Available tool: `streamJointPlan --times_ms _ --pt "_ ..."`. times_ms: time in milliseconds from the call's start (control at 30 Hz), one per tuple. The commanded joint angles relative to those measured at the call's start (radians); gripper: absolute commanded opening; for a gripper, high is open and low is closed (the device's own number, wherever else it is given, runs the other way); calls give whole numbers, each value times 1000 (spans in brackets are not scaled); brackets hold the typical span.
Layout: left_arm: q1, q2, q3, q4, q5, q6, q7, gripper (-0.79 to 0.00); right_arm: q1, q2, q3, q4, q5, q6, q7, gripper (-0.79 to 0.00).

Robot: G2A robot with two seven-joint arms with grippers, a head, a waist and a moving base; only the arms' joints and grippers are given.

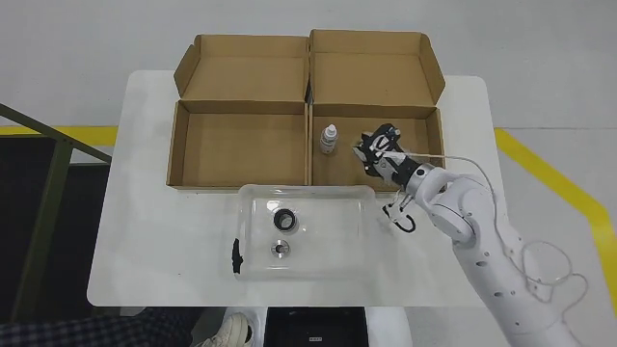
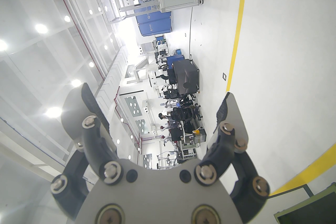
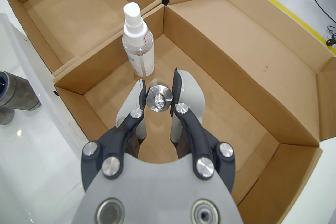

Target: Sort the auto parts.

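Observation:
My right gripper (image 3: pixel 158 97) is shut on a small silver metal part (image 3: pixel 158 99), held above the floor of the right cardboard box (image 3: pixel 262 93). In the top view that gripper (image 1: pixel 378 146) hangs over the right box (image 1: pixel 436 130), just right of a small clear spray bottle (image 1: pixel 329 139) standing upright inside it. The bottle (image 3: pixel 137 43) is close beyond the fingertips. A clear plastic tray (image 1: pixel 253 198) at the table's front holds a black ring (image 1: pixel 284 220) and a small metal part (image 1: pixel 280 248). My left gripper (image 2: pixel 157 104) is open, pointing out at the room.
The left cardboard box (image 1: pixel 236 149) stands beside the right one, lids open toward the back. A black part (image 1: pixel 234 257) lies at the tray's left front edge. A grey metal cylinder (image 3: pixel 15 93) is inside the clear plastic tray.

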Motion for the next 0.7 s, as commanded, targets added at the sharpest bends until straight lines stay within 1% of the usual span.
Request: streamJointPlan --times_ms 0,400,667 --pt "0 0 0 0 0 0 0 0 16 -2 -12 11 -7 1 20 -785" --pt "0 0 0 0 0 0 0 0 131 -18 -84 120 -8 -30 121 -785" --pt "0 0 0 0 0 0 0 0 185 -31 -130 183 -2 -31 148 -785"
